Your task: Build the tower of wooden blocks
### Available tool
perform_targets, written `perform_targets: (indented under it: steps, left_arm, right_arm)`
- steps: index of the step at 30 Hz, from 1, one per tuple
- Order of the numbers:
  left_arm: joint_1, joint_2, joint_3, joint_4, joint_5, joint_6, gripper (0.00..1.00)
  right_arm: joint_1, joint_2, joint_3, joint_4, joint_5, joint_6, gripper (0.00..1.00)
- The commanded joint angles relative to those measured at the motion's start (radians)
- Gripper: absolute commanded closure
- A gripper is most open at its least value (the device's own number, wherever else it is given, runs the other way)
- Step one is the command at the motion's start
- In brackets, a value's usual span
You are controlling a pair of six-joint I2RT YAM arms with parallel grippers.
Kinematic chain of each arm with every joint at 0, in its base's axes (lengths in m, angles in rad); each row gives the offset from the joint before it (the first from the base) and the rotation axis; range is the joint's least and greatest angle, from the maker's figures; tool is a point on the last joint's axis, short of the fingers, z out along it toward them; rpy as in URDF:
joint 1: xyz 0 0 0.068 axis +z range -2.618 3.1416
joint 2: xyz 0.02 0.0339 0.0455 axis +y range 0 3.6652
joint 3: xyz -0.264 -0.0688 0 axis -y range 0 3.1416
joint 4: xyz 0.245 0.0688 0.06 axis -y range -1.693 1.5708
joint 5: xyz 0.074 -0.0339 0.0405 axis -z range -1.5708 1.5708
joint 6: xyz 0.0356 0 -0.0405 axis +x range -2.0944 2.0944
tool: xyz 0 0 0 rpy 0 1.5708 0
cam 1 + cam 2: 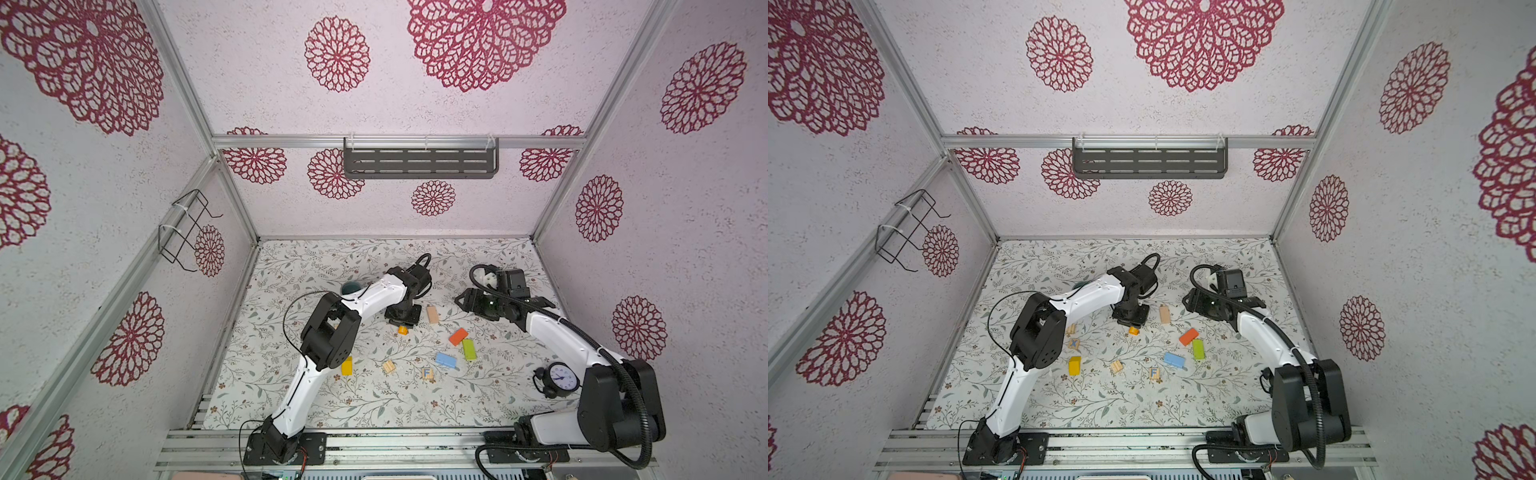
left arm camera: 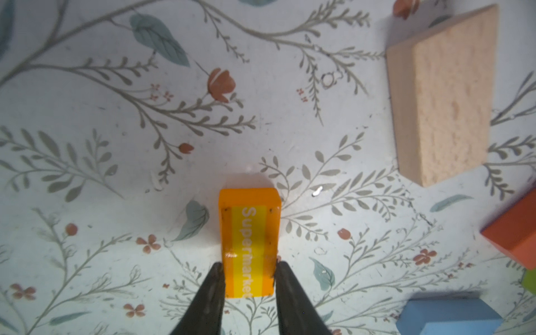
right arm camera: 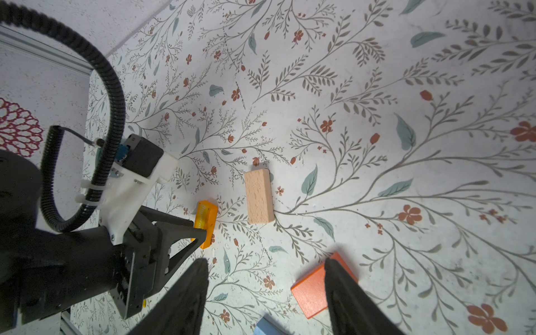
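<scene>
L end effector [image 2: 249, 268] pinches the orange block [image 2: 249, 232] by its long sides; the block lies flat on the bench [image 1: 332, 411]. R end effector [image 3: 265, 290] hangs spread near the red block [image 3: 310, 290]. The beige block [image 1: 432, 314], green block [image 1: 469, 349], blue block [image 1: 445, 360] and yellow block [image 1: 346, 365] lie singly mid-bench. The cup [image 1: 350, 286] sits behind the L arm, mostly hidden; contents can't be told.

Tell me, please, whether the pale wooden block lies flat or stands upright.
Flat: the pale wooden block rests on its broad face.
</scene>
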Motion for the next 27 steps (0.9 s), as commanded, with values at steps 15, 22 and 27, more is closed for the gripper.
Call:
perform_targets:
  steps: [15,22,27]
  left_arm:
    - [0.004,0.049,0.109,-0.068,-0.037,-0.034,0.53]
    - [0.004,0.026,0.056,-0.057,-0.062,-0.037,0.51]
    - [0.002,0.039,0.045,-0.036,-0.049,-0.046,0.52]
  right_arm:
    - [0.003,-0.044,-0.021,0.005,-0.005,-0.002,0.31]
    - [0.003,-0.039,-0.027,0.014,-0.009,0.003,0.31]
    - [0.003,-0.044,-0.030,0.007,-0.007,0.001,0.31]
